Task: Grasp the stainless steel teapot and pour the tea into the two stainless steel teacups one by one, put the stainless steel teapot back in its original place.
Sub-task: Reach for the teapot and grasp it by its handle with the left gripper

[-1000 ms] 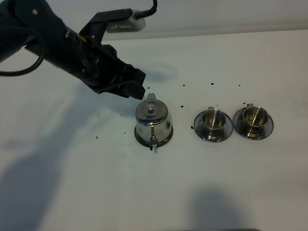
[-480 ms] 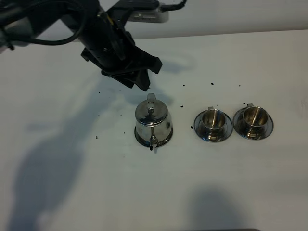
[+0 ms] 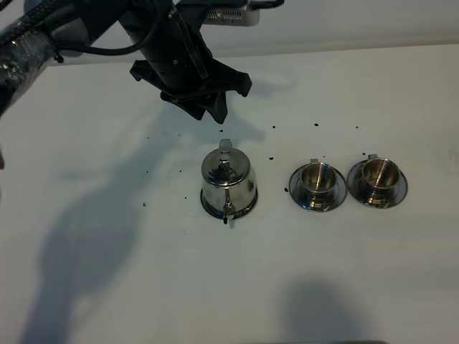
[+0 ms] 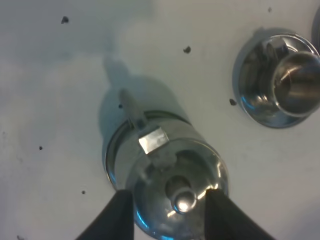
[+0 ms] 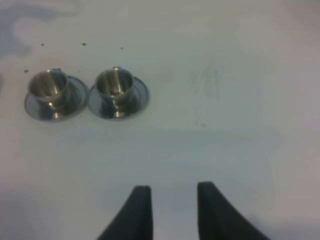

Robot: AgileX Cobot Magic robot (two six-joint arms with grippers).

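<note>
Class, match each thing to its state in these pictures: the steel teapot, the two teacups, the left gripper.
Things:
1 teapot
2 teacups
3 left gripper

States:
a open, hovering over the pot
b lid on, standing on the table
c side by side on the cup saucers

Pairs: 1-b; 2-c; 3-a

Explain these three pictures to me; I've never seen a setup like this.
This is a robot with two arms, each ending in a gripper. One picture comes from a camera mounted high above the white table; the other two from cameras on each wrist. On the table stand a stainless steel teapot on its own base and two steel teacups on saucers. The left gripper hovers open above the teapot; the right gripper hangs empty, jaws apart. Nothing is held.
</note>
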